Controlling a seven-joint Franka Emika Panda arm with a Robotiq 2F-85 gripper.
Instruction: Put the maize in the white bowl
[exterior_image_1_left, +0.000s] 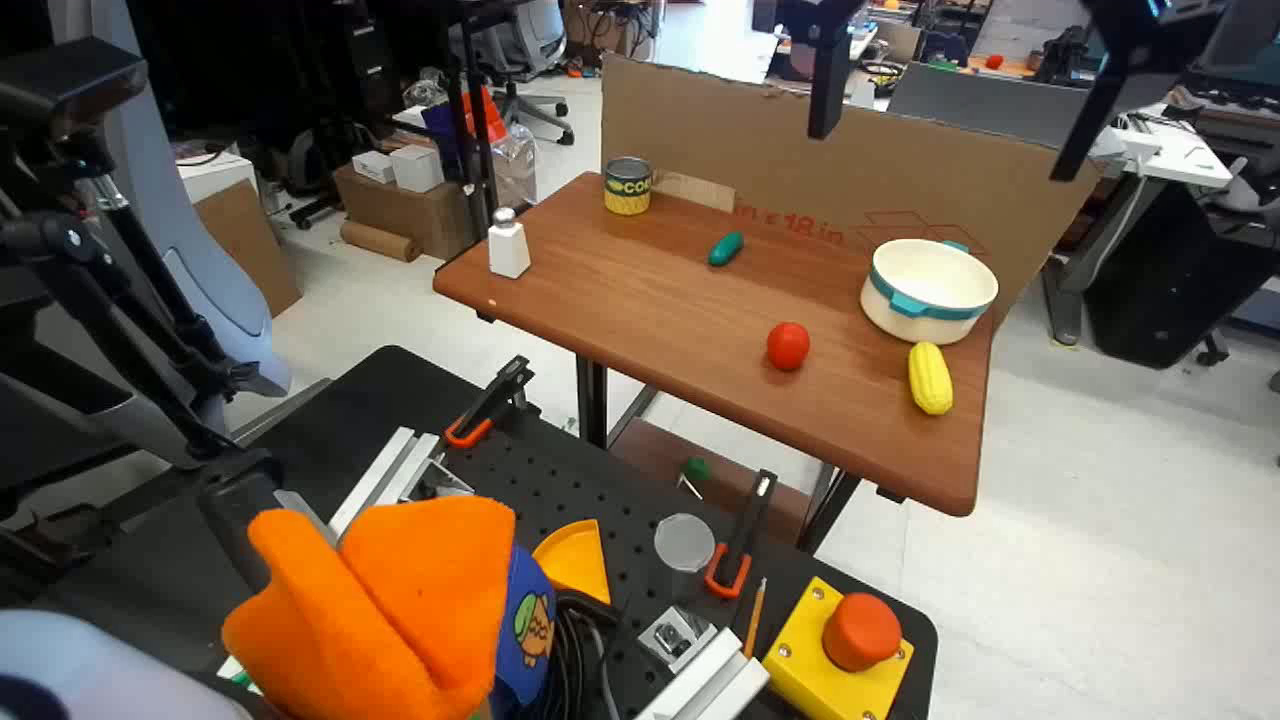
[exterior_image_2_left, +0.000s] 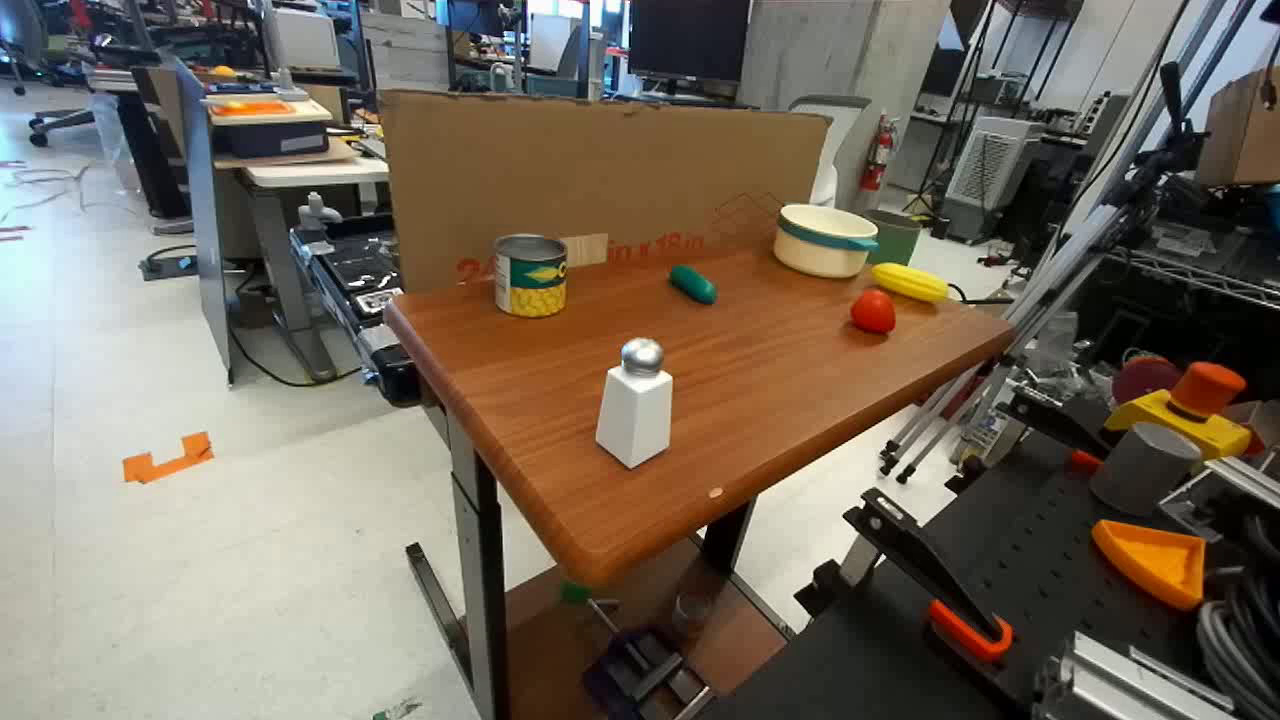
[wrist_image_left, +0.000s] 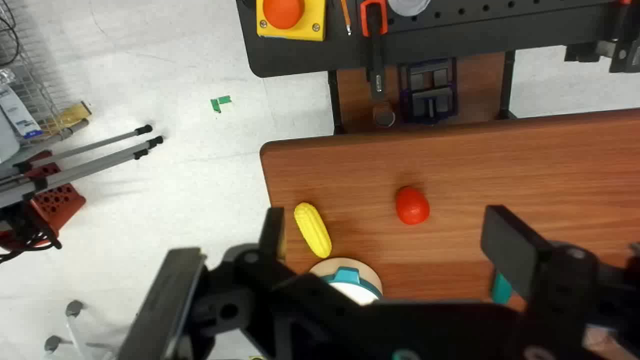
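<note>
The maize (exterior_image_1_left: 930, 378) is a yellow toy cob lying on the brown table beside the white bowl (exterior_image_1_left: 918, 322). Both show in both exterior views, the maize (exterior_image_2_left: 910, 282) near the table's far end and the bowl (exterior_image_2_left: 818, 258) beside it. The bowl is cream-white with a teal band and handles. In the wrist view the maize (wrist_image_left: 313, 230) lies just inside my left-hand finger's line, close to the bowl (wrist_image_left: 367, 275), which my gripper body partly hides. My gripper (wrist_image_left: 384, 220) is open and empty, high above the table. Its fingers also show in an exterior view (exterior_image_1_left: 945, 150).
A red round toy (exterior_image_1_left: 788, 346) lies left of the maize on the table (exterior_image_1_left: 640, 300). A green oblong toy (exterior_image_1_left: 726, 248), a corn can (exterior_image_1_left: 628, 186) and a white shaker (exterior_image_1_left: 508, 246) stand farther off. A cardboard sheet (exterior_image_2_left: 600, 170) stands along the table's back edge.
</note>
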